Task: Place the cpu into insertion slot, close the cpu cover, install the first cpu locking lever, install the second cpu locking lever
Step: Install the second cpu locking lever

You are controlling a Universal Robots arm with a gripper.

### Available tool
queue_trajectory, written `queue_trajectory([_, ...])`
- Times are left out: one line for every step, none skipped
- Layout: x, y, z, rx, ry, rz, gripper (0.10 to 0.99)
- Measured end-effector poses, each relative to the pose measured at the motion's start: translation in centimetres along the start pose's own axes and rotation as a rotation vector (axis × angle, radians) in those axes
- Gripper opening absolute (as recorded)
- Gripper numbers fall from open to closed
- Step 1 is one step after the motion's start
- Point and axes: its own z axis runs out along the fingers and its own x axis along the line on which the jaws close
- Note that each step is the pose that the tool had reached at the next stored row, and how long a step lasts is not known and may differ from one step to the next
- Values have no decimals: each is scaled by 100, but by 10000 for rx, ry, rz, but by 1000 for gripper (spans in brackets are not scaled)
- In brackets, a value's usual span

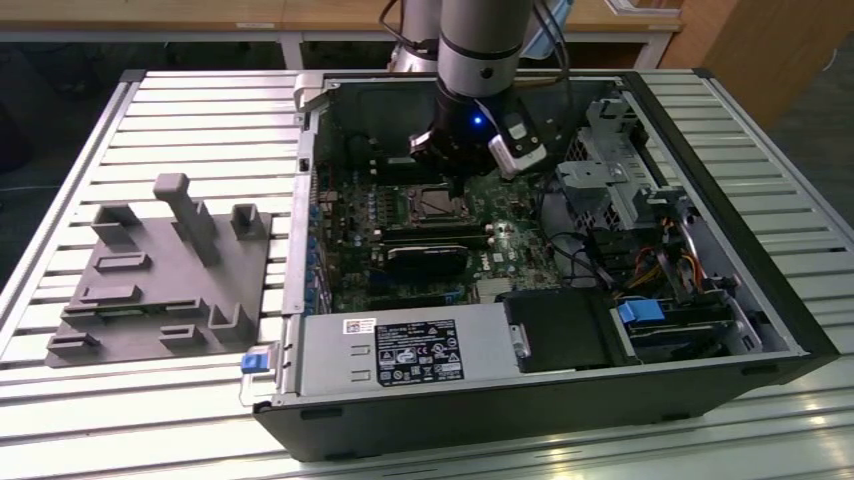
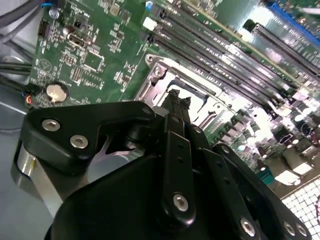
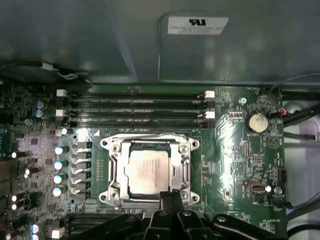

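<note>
The cpu (image 3: 147, 170), a flat square chip with a silvery top, lies in the insertion slot (image 1: 430, 205) on the green board. The cpu cover (image 3: 186, 167), a silver frame with a square window, lies down flat around the chip. My gripper (image 3: 170, 196) hangs just over the socket's edge on the side away from the memory slots. Its two black fingertips are pressed together, shut on nothing. In the second wrist view the gripper (image 2: 179, 101) stands right above the shiny cpu cover (image 2: 217, 102). The exterior view shows the gripper (image 1: 455, 182) low inside the computer case.
Long black memory slots (image 3: 135, 112) run beside the socket, capacitors (image 3: 60, 162) on another side. A coin battery (image 3: 257, 121) sits further off. The case walls (image 1: 310, 180), drive bays with cables (image 1: 641, 260) and power supply (image 1: 400, 355) hem the board in. A grey fixture (image 1: 160, 280) lies on the exterior view's left.
</note>
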Motion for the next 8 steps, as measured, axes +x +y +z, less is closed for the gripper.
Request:
queue_trajectory([0, -13, 0, 0, -1, 0, 106])
queue_trajectory([0, -26, 1, -1, -1, 1, 106])
queue_trajectory([0, -42, 0, -1, -1, 1, 106])
queue_trajectory([-1, -62, -1, -1, -1, 1, 106])
queue_trajectory([0, -84, -1, -2, -2, 2, 106])
queue_trajectory([1, -105, -2, -2, -1, 2, 106])
queue_trajectory([3, -123, -3, -1, -1, 1, 106])
queue_trajectory([7, -136, -3, -1, -1, 1, 106])
